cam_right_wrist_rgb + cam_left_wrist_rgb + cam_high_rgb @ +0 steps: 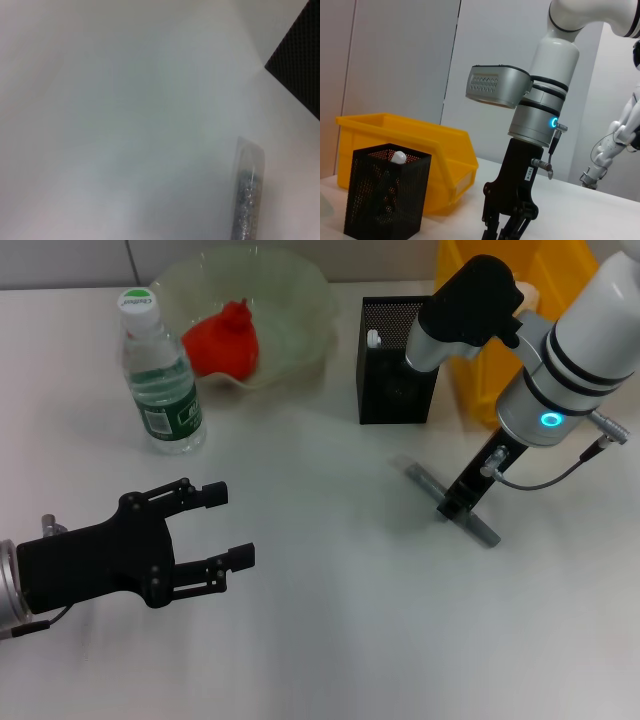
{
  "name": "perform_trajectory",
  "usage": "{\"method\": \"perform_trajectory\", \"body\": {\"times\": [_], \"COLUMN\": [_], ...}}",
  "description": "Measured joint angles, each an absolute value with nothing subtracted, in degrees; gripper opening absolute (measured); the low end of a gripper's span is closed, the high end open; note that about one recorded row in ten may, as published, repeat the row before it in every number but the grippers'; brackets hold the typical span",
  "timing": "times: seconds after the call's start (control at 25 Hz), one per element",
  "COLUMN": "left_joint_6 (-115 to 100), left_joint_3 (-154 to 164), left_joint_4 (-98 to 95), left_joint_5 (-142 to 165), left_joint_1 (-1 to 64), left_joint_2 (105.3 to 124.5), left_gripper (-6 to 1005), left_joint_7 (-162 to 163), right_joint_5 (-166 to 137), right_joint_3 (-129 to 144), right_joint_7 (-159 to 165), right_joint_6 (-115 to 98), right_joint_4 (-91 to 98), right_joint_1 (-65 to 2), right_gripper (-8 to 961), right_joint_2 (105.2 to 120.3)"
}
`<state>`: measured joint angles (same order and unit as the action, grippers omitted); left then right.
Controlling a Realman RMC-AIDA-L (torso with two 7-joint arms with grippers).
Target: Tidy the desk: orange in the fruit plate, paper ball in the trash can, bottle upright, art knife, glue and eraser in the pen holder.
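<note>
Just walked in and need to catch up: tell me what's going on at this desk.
The right gripper is down over the art knife, a grey strip lying flat on the table in front of the pen holder. The left gripper hovers open and empty at the near left. The orange sits in the fruit plate, and the bottle stands upright. The trash can is behind the right arm.

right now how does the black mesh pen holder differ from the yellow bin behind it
The square black metal-mesh pen holder is see-through mesh; the bright yellow rectangular plastic bin has solid walls. The pen holder is narrow and upright; the bin is wider and longer, with a sloped front in the left wrist view. A white-tipped item stands in the holder; the bin's inside is hidden. Both are open-topped and stand side by side on the white table.
</note>
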<state>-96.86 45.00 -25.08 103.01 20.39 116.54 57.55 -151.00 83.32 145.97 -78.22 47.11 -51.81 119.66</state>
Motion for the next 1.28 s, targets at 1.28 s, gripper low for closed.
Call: {"method": "perform_trajectory", "body": {"times": [1.28], "left_joint_6": [-98.05], "left_joint_3": [44.0], "left_joint_4": [-25.31], "left_joint_5": [102.18], "left_joint_1": [20.92], "left_joint_2": [115.88], "left_gripper": [815], "left_joint_7": [57.78], "right_joint_5": [-127.68], "right_joint_3": [62.06], "right_joint_7": [113.27], "right_joint_6": [-82.39], "right_joint_4": [53.23], "right_joint_1": [-40.77], "right_gripper": [125], "right_joint_2": [119.12]}}
